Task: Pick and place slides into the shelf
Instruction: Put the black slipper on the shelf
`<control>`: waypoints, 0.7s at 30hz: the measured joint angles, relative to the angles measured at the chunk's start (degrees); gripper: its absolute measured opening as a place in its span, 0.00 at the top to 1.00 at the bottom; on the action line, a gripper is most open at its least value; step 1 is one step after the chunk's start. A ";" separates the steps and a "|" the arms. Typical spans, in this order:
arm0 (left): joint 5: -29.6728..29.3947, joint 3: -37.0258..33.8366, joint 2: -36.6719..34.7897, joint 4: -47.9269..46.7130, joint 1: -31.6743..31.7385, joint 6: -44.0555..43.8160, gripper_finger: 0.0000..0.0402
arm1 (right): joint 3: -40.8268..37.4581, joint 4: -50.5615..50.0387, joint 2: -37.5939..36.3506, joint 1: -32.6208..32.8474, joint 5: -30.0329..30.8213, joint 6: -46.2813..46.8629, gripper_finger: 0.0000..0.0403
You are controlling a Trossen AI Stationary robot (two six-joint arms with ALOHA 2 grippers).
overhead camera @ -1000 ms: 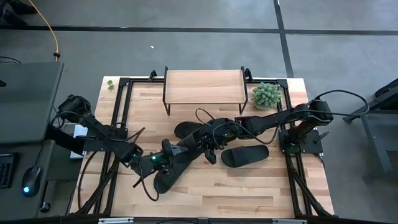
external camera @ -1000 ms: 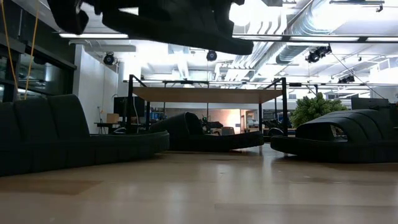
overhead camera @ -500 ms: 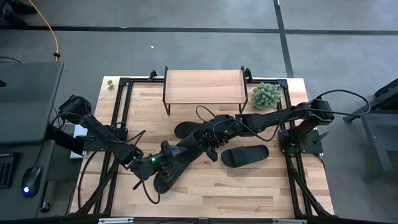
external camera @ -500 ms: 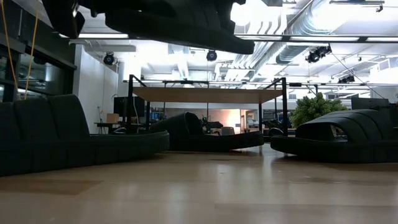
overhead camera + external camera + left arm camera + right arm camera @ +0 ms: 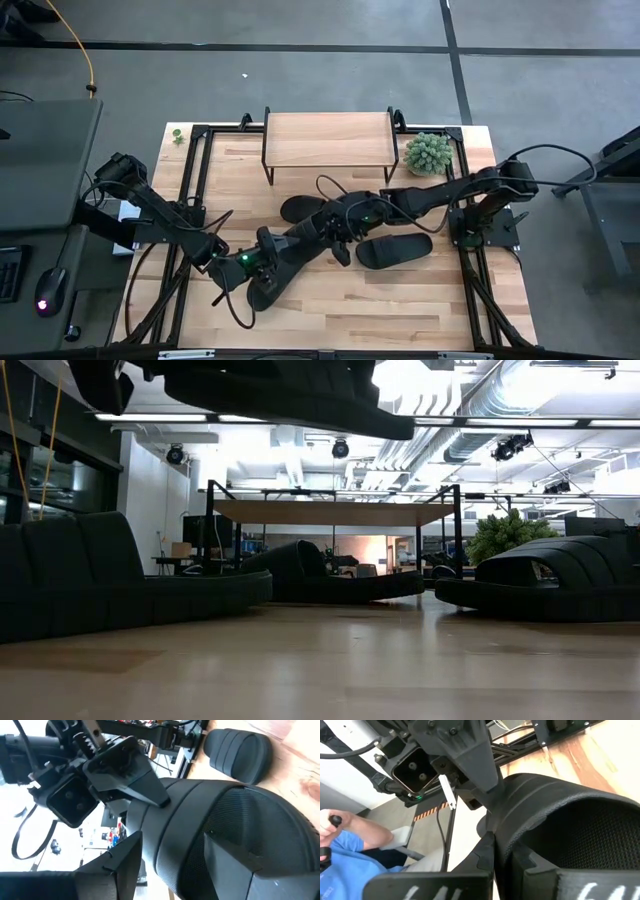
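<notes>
The right gripper stays clamped on one slide (image 5: pixel 300 243) held above the table; the left gripper (image 5: pixel 262 262) is part open around its strap. It has edged slightly leftward; the shelf (image 5: pixel 327 139) is unchanged

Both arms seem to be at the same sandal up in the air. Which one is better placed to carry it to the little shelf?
Probably the right. The right fingers grip the lifted slide at its end nearer the shelf; the left fingers are part open around the strap.
</notes>
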 joint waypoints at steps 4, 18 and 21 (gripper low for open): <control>-0.04 0.00 0.00 0.37 -0.02 0.30 0.51 | 0.00 0.18 -0.04 0.29 0.02 0.00 0.99; 0.99 -0.04 0.00 0.79 0.00 0.52 0.74 | 0.02 1.12 -0.04 0.37 -1.44 0.93 0.99; 0.72 -0.04 0.00 1.29 0.00 1.71 0.86 | 0.02 1.34 -0.12 0.43 -2.17 1.02 0.99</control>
